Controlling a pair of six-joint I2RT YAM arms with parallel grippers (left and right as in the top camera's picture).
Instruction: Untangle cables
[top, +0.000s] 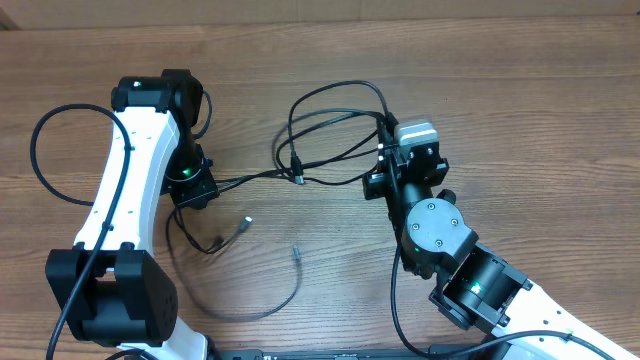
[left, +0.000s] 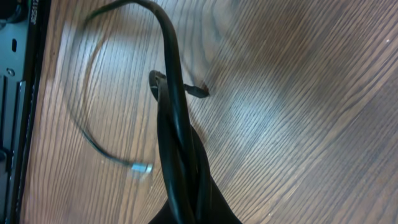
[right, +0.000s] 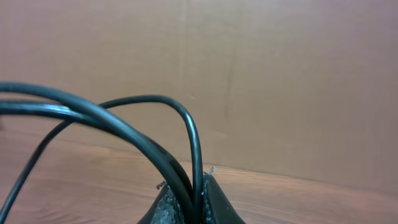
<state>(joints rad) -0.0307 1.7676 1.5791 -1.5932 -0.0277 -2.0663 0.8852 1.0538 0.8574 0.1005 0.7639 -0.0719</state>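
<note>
**A:** What does the right gripper (right: 196, 210) have hold of?

**B:** Its fingers are pressed together at the bottom of the right wrist view. Black cables (right: 197, 149) rise from between them and bend away in arcs, so it is clamped on them.

**A:** And the left gripper (left: 186, 199)?

**B:** It is also closed on cables. A bundle of strands runs up out of its fingers over the wooden table (left: 298, 124). Just past it lies a silver-tipped plug (left: 142, 168) on a thin cord, and a small dark plug (left: 199, 92) sits a little farther off.

**A:** So which step is this?

**B:** Most likely the pulling-apart. From overhead, one strand (top: 250, 179) stretches almost straight from the left gripper to a single plug between the arms. Beyond that, loops (top: 345, 85) curl up and back to the right gripper. The tangle appears to sit in those loops.

**A:** Is anything free yet?

**B:** One cord end (top: 296, 252) lies near the front of the table, and its cord sweeps round in an arc. The pictures do not show whether its other end reaches the left gripper.

**A:** What should come next?

**B:** Probably the arms should spread slowly and watch whether the loops slide open or cinch at the plug. If they cinch, one gripper would need to let go and regrip closer to the crossing.
</note>
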